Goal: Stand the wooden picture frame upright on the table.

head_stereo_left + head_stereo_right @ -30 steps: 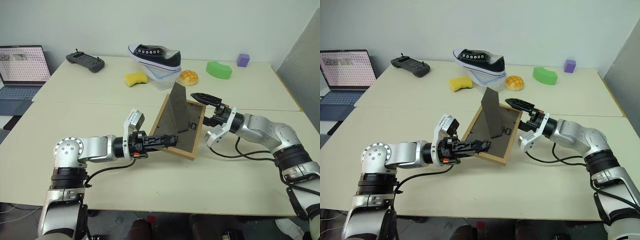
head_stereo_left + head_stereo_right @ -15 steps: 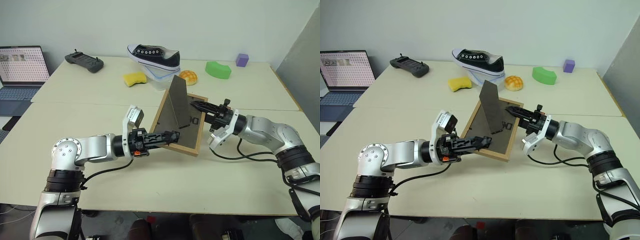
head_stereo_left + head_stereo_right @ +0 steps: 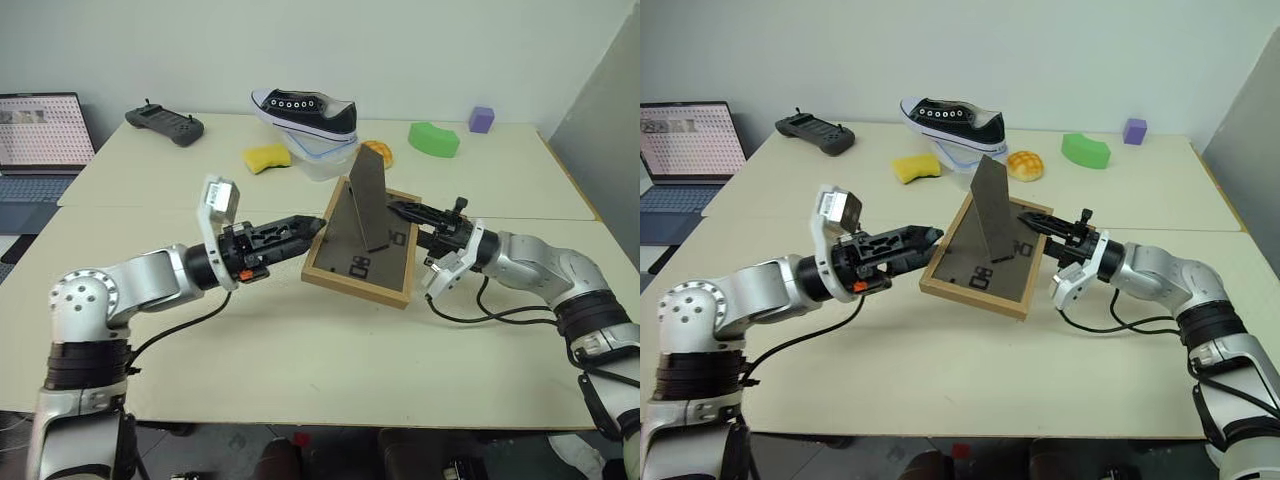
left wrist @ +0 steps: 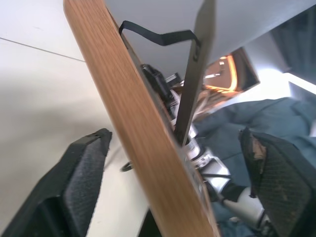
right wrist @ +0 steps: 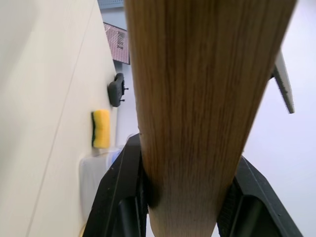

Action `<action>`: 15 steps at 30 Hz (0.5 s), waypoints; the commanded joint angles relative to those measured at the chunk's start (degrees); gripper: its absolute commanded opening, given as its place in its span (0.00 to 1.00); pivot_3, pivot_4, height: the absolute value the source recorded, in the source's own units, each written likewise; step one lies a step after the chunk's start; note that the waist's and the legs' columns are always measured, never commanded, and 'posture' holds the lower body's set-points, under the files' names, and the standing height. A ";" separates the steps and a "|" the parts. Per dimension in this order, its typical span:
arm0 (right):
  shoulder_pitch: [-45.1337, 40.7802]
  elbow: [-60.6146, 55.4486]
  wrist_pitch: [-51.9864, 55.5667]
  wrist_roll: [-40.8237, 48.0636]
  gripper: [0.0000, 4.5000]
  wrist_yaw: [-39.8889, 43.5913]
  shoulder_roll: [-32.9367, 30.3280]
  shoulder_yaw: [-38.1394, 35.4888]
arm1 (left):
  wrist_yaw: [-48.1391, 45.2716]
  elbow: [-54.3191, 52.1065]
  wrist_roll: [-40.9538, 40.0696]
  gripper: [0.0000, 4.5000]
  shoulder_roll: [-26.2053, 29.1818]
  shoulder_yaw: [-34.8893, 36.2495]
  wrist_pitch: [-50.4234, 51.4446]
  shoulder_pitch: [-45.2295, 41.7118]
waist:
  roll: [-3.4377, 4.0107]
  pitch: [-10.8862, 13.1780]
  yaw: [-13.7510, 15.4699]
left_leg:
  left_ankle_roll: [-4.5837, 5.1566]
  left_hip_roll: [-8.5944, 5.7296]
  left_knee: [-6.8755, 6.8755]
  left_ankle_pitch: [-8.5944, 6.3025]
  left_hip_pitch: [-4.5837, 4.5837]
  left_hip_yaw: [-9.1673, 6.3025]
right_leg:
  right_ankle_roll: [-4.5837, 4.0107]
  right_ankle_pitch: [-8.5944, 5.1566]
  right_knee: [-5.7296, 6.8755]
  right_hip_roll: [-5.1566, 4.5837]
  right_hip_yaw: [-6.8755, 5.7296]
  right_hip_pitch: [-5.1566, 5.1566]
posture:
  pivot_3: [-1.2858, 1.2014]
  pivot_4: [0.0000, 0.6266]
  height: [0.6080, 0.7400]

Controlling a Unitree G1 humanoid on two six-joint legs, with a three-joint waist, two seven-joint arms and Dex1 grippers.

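Note:
The wooden picture frame (image 3: pixel 355 262) is held in the air, back panel up, above the middle of the table (image 3: pixel 300 350), its dark stand (image 3: pixel 368 198) sticking up. Its left side is clear of the tabletop. My right gripper (image 3: pixel 400 212) is shut on the frame's right edge; in the right wrist view the fingers (image 5: pixel 123 187) clamp the wood border (image 5: pixel 197 98). Just left of the frame, my left gripper (image 3: pixel 308 226) stands open and apart from it. In the left wrist view the wood edge (image 4: pixel 133 123) runs between the wide-spread fingers (image 4: pixel 74 192) without touching them.
Along the far side are a black-and-white shoe (image 3: pixel 305 110) on a clear container (image 3: pixel 320 160), a yellow sponge (image 3: pixel 266 158), a bread roll (image 3: pixel 378 150), a green block (image 3: pixel 434 139), a purple cube (image 3: pixel 482 120) and a black controller (image 3: pixel 164 123). A laptop (image 3: pixel 40 135) stands at far left.
My left gripper opened, let go of the frame's left edge and drew back left and upward. That side of the frame stayed above the table. The right gripper shut on the right edge.

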 commanded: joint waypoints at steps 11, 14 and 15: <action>4.07 -14.05 73.00 68.72 0.29 50.76 15.59 -7.89 | -9.60 -28.97 43.97 1.00 7.44 0.43 -16.85 11.18 | 0.09 0.06 1.12 | -0.01 0.00 0.02 0.00 0.05 -0.05 | -0.02 0.01 -0.10 -0.06 -0.15 0.21 | 0.52 0.24 1.00; 3.06 -10.23 82.04 70.61 0.29 55.22 17.87 -8.69 | -14.02 -30.22 49.46 1.00 5.68 -2.01 -20.06 14.15 | 0.10 0.06 1.38 | 0.01 -0.03 -0.01 -0.01 0.08 0.04 | -0.02 0.01 -0.16 -0.02 -0.06 0.23 | 0.52 0.24 1.00; 2.91 -9.30 83.31 70.27 0.29 56.02 18.33 -8.89 | -15.03 -30.04 51.09 1.00 5.23 -2.52 -20.97 14.66 | 0.10 0.06 1.38 | 0.02 0.00 -0.01 -0.01 0.08 0.02 | -0.02 0.01 -0.16 0.03 -0.08 0.22 | 0.52 0.24 1.00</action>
